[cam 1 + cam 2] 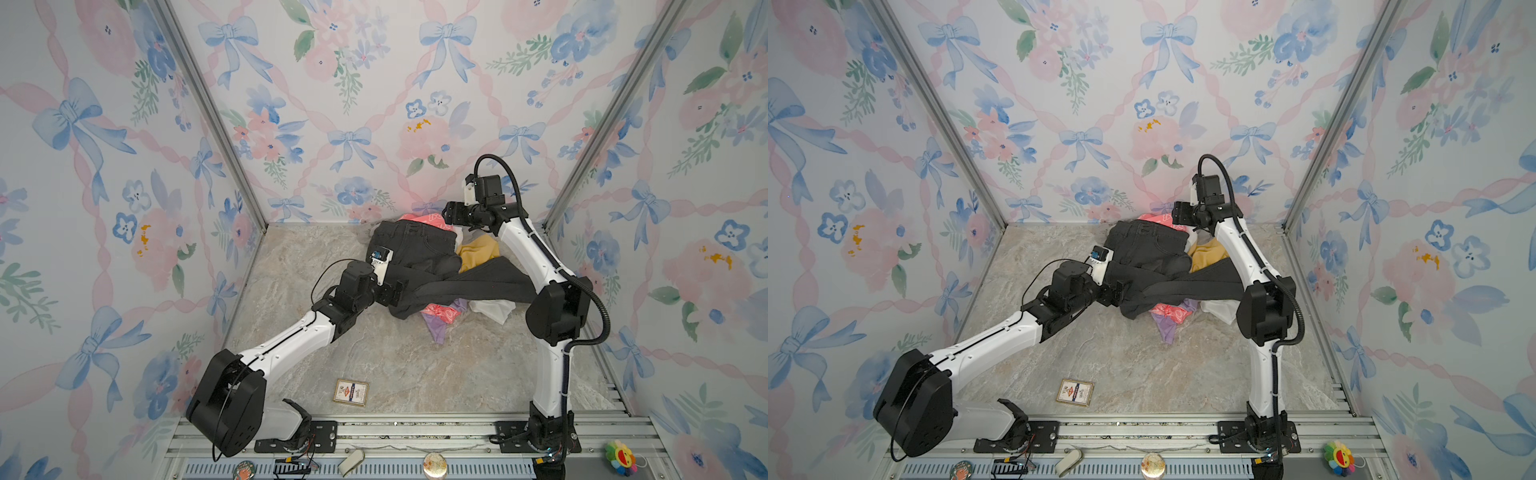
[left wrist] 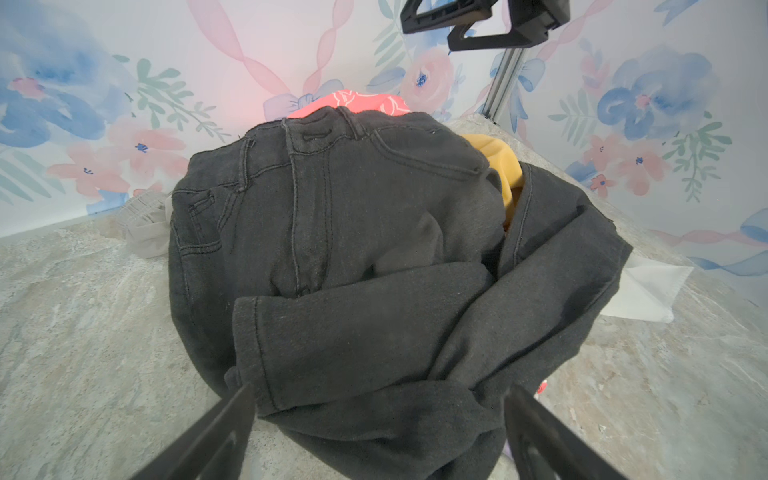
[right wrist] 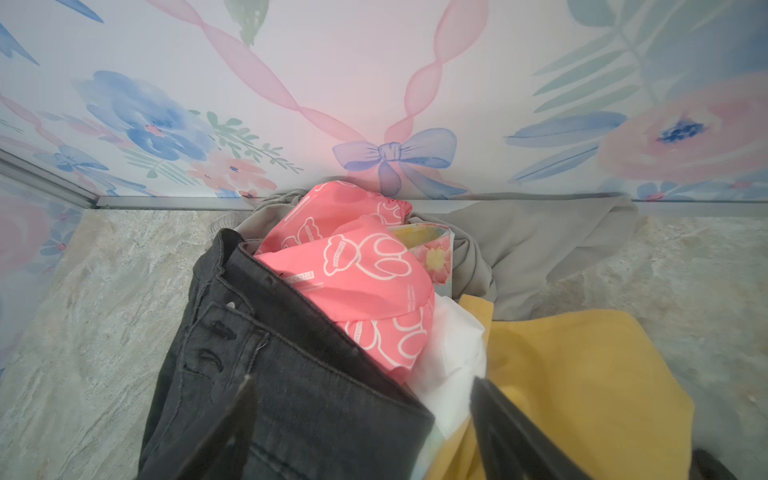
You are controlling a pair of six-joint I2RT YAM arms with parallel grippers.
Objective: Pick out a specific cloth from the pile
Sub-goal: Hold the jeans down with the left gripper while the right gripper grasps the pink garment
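Observation:
The pile [image 1: 415, 249] lies at the back of the table against the wall, topped by black jeans [image 1: 1150, 245]. The cloth, coral-pink with white outline shapes, pokes out behind the jeans' waistband [image 1: 424, 219] [image 3: 361, 270] [image 2: 357, 99]; another bit shows at the pile's front [image 1: 440, 312]. My right gripper [image 1: 451, 214] [image 3: 362, 379] hovers open over the waistband and a white piece, just short of the cloth. My left gripper [image 1: 397, 291] [image 2: 380, 388] is open at the pile's left front, its fingers on either side of a folded jeans leg.
In the pile lie a mustard-yellow garment [image 1: 478, 249], a lilac one [image 1: 436, 328], a white piece [image 1: 492, 309] and a grey garment [image 3: 540, 241]. A small card [image 1: 351, 392] rests on the marble tabletop [image 1: 291, 266] near the front. The back wall stands right behind the pile.

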